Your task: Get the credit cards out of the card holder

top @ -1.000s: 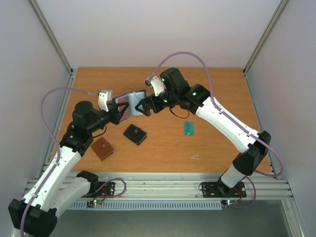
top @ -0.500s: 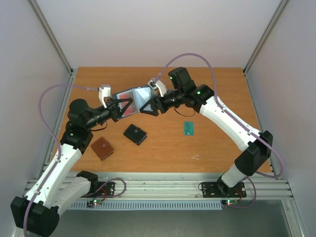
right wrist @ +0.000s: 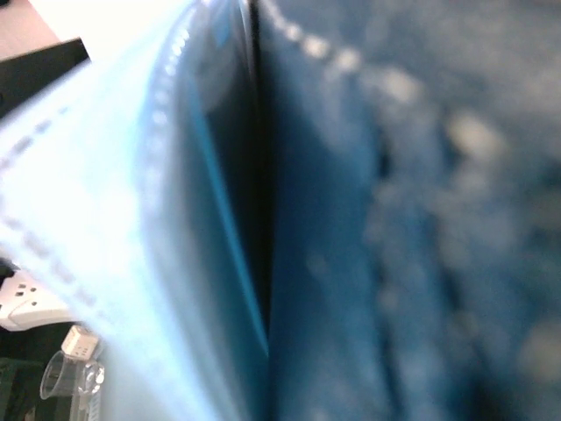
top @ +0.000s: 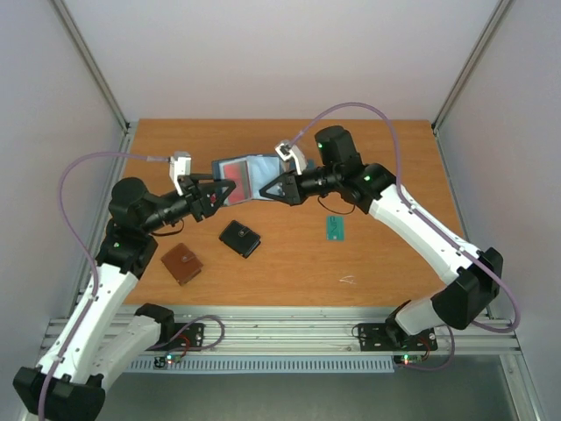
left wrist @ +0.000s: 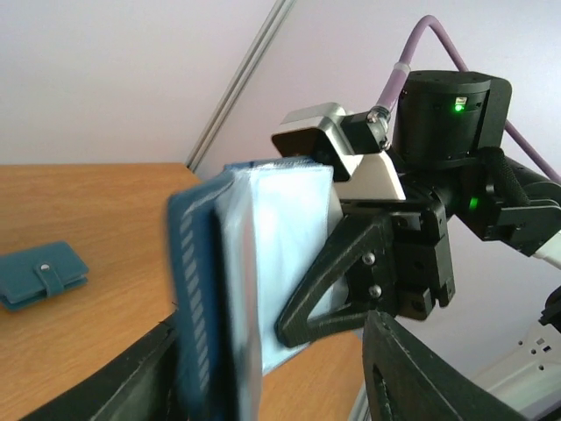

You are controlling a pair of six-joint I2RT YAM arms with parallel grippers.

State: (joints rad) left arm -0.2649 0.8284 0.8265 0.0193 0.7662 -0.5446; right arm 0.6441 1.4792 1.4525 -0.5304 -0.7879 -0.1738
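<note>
The dark blue card holder (top: 254, 163) hangs open above the far middle of the table. A red card (top: 233, 174) shows in its left pocket. My right gripper (top: 262, 193) is shut on the pale right-hand pocket leaf, as the left wrist view shows (left wrist: 298, 326). My left gripper (left wrist: 267, 326) stands open around the holder's (left wrist: 210, 289) left edge, with a gap on its right side. In the right wrist view the blurred holder (right wrist: 351, 219) fills the frame and hides the fingers. A teal-green card (top: 335, 228) lies flat on the table to the right.
A black wallet (top: 239, 238) and a brown wallet (top: 181, 263) lie near my left arm. A teal wallet with a snap tab (left wrist: 39, 274) lies on the table behind my right gripper. The cell's frame posts stand at the back corners.
My right gripper has closed on the holder's right leaf. My left gripper, shut on the holder before, has opened. The holder has shifted slightly right and farther back.
</note>
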